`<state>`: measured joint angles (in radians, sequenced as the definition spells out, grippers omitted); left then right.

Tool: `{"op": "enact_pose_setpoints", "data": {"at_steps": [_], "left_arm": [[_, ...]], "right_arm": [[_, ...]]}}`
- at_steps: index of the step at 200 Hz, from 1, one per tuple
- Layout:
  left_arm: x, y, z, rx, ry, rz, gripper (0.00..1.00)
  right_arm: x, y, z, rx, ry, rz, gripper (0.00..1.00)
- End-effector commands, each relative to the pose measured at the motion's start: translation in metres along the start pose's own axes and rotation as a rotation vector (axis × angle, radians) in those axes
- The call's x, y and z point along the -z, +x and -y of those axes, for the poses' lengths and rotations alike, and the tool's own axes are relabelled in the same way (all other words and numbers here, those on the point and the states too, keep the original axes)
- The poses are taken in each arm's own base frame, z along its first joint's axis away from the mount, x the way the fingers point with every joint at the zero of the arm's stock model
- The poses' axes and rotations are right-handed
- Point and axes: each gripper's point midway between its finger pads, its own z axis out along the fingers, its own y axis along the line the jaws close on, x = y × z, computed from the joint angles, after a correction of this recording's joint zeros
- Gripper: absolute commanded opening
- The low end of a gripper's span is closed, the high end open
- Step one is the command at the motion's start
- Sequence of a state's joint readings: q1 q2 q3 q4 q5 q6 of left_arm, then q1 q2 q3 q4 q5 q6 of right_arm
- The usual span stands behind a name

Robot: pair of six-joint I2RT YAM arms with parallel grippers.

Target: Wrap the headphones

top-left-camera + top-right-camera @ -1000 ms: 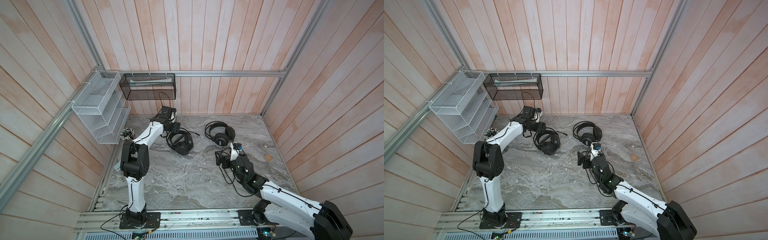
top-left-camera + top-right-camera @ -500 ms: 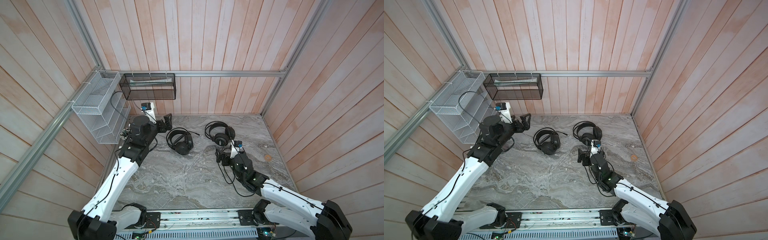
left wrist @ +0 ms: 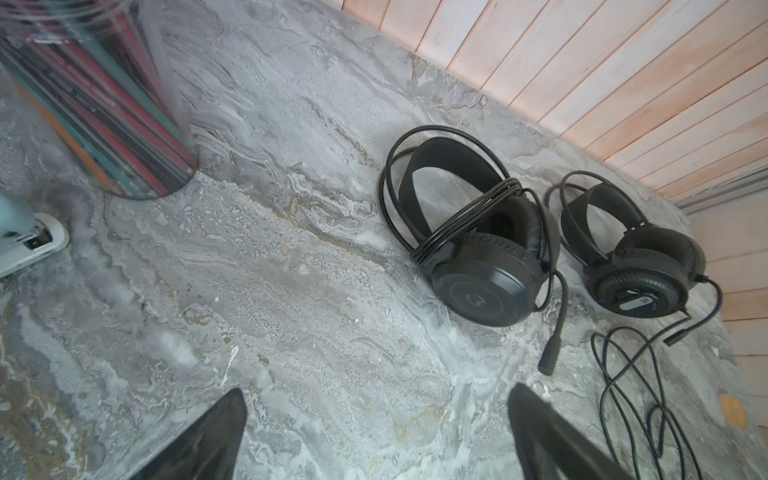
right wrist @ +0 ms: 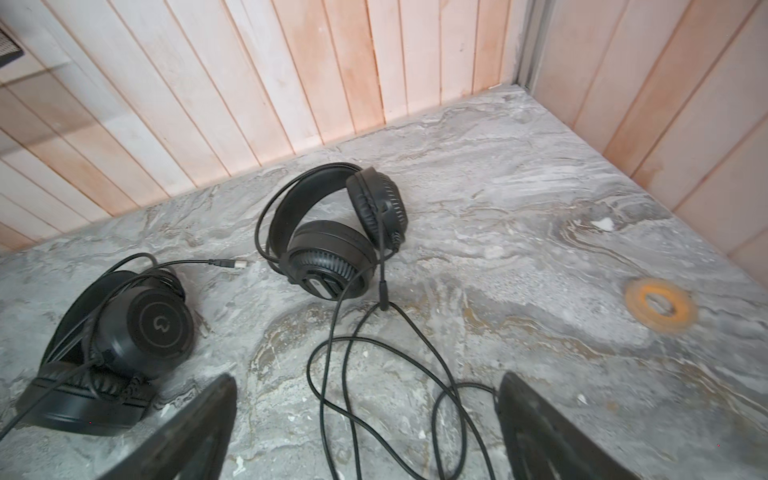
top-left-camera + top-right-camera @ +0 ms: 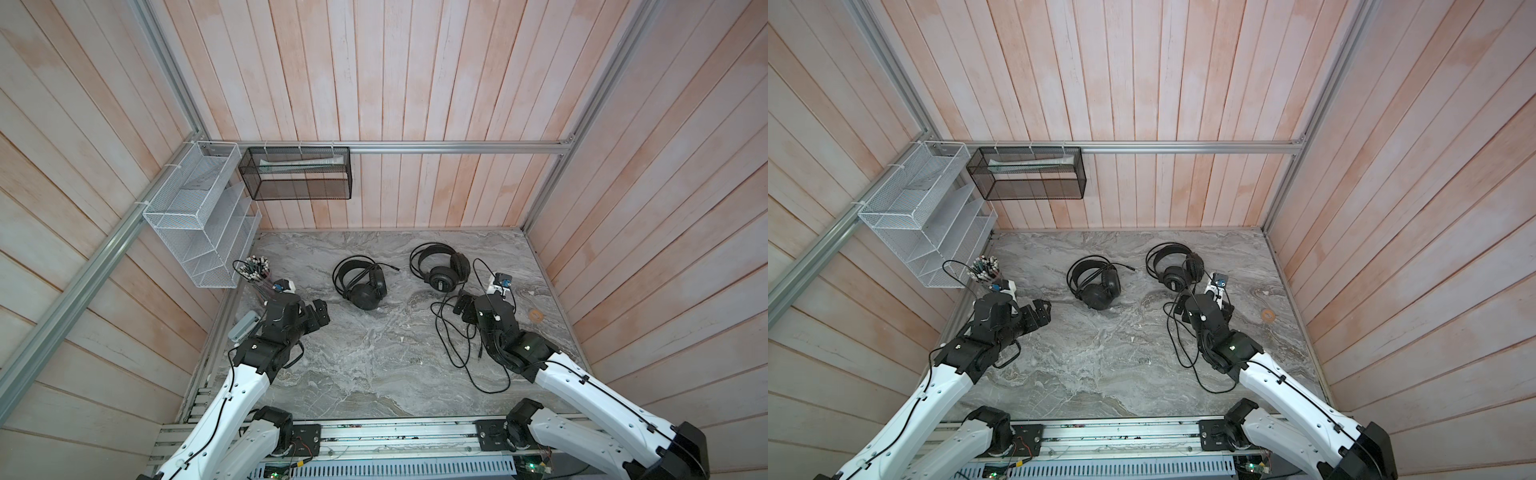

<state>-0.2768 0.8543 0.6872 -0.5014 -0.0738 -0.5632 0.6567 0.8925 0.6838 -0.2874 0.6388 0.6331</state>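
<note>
The headphones are two black headsets on the marble table. The smooth-cupped headset (image 5: 361, 282) (image 5: 1096, 282) (image 3: 478, 249) (image 4: 124, 332) has its cable wound round the band and a boom mic sticking out. The grille-backed headset (image 5: 440, 266) (image 5: 1177, 266) (image 3: 636, 257) (image 4: 332, 249) trails a loose cable (image 5: 461, 345) (image 5: 1183, 345) (image 4: 374, 395) in loops toward the front. My left gripper (image 5: 320, 311) (image 5: 1042, 309) (image 3: 379, 392) is open and empty, left of the smooth-cupped headset. My right gripper (image 5: 484, 300) (image 5: 1203, 301) (image 4: 365, 377) is open above the loose cable, holding nothing.
A clear cup of pens (image 5: 255, 270) (image 3: 104, 104) and a pale stapler-like object (image 5: 245, 326) sit at the table's left edge. A white wire rack (image 5: 199, 224) and a black mesh basket (image 5: 297, 174) hang on the walls. An orange ring (image 5: 536, 316) (image 4: 660, 305) lies at the right.
My left arm has drawn back from the smooth-cupped headset to the near left and its jaws have spread wider. The right arm has barely shifted.
</note>
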Motion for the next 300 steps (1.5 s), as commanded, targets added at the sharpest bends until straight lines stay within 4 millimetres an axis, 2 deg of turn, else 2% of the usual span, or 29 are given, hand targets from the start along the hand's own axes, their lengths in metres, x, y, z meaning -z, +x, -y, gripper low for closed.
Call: {"op": "enact_pose_setpoints", "data": {"at_steps": [1,40,61,86,102,123,151,213,251,281,300], "left_arm": [[0.003,-0.001,0.001,0.039,0.008,0.0,0.98],[-0.004,0.007,0.012,0.059,0.056,-0.055,0.99],[-0.007,0.008,0.019,0.064,0.084,-0.08,0.98],[-0.013,0.012,0.027,0.071,0.119,-0.119,0.99],[-0.016,0.012,0.032,0.097,0.138,-0.132,0.99],[-0.017,-0.002,0.048,0.123,0.177,-0.107,0.99],[-0.022,-0.036,0.079,0.09,0.178,-0.032,0.99],[-0.074,-0.078,0.131,-0.008,0.2,-0.043,0.99],[-0.107,-0.093,0.141,-0.058,0.142,-0.061,0.99],[-0.134,-0.097,0.157,-0.097,0.152,-0.107,0.99],[-0.152,-0.107,0.159,-0.161,0.111,-0.105,0.98]], "right_arm": [[0.012,0.005,0.027,0.022,0.088,-0.031,0.99],[0.036,-0.005,0.052,0.107,0.138,-0.015,0.98],[0.048,-0.013,0.059,0.137,0.13,0.008,0.99],[0.06,-0.022,0.073,0.092,0.145,0.081,0.99],[0.063,-0.022,0.071,0.068,0.086,0.113,0.98],[0.068,-0.024,0.068,0.043,0.032,0.147,0.99],[0.072,-0.025,0.063,0.02,-0.018,0.155,0.98],[0.066,-0.018,0.05,0.071,-0.059,0.104,0.99],[0.063,-0.014,0.044,0.092,-0.071,0.076,0.99],[0.067,-0.017,0.045,0.078,-0.081,0.091,0.98],[0.07,-0.02,0.047,0.065,-0.085,0.11,0.99]]}}
